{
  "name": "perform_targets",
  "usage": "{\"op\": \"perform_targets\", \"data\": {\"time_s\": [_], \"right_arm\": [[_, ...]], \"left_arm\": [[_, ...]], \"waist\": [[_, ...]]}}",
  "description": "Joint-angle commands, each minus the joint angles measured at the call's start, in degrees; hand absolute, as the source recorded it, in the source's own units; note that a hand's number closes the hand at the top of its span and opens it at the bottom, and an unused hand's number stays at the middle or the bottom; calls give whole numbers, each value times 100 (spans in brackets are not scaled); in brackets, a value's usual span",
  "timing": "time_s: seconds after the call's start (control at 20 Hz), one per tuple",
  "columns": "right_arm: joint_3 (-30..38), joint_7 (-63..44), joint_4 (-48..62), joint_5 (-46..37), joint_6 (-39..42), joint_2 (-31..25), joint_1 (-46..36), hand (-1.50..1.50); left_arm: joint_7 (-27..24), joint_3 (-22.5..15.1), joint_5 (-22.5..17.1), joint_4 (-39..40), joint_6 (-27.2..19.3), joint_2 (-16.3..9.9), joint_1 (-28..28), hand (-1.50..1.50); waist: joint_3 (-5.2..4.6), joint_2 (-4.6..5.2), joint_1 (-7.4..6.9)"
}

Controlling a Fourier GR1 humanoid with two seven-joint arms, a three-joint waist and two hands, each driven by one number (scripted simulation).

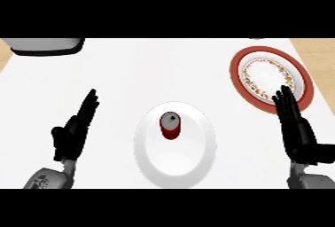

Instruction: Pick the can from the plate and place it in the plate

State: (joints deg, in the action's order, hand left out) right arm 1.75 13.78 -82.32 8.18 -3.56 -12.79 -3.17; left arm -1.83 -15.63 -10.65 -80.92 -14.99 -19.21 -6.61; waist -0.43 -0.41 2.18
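Head view showed a small red can with a grey top (171, 125) upright on a plain white plate (175, 170) (counter centre), a red-rimmed patterned plate (302, 82) far right, the left hand (73, 133) and right hand (297, 128) straight-fingered, holding nothing.

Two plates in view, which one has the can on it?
The plain white plate at centre holds the red can. The red-rimmed patterned plate at upper right holds nothing.
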Motion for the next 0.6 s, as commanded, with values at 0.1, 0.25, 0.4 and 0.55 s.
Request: {"op": "perform_targets", "data": {"time_s": [0.1,0.25,0.4,0.55], "right_arm": [[-327,-512,-101,119,678,-266,-1529,150],[-568,-663,-105,353,1306,-340,-2726,150],[-594,-715,1055,-1415,-86,-549,-3300,150],[-297,565,2214,-918,59,90,-3437,-150]], "left_arm": [[356,17,-296,260,271,98,155,0],[707,-121,-355,606,212,339,148,0],[933,-193,-638,332,393,521,238,0],[1005,-118,-551,330,244,521,368,0]], "waist": [[37,65,-496],[27,181,-849],[39,146,-713],[50,104,-450]]}}
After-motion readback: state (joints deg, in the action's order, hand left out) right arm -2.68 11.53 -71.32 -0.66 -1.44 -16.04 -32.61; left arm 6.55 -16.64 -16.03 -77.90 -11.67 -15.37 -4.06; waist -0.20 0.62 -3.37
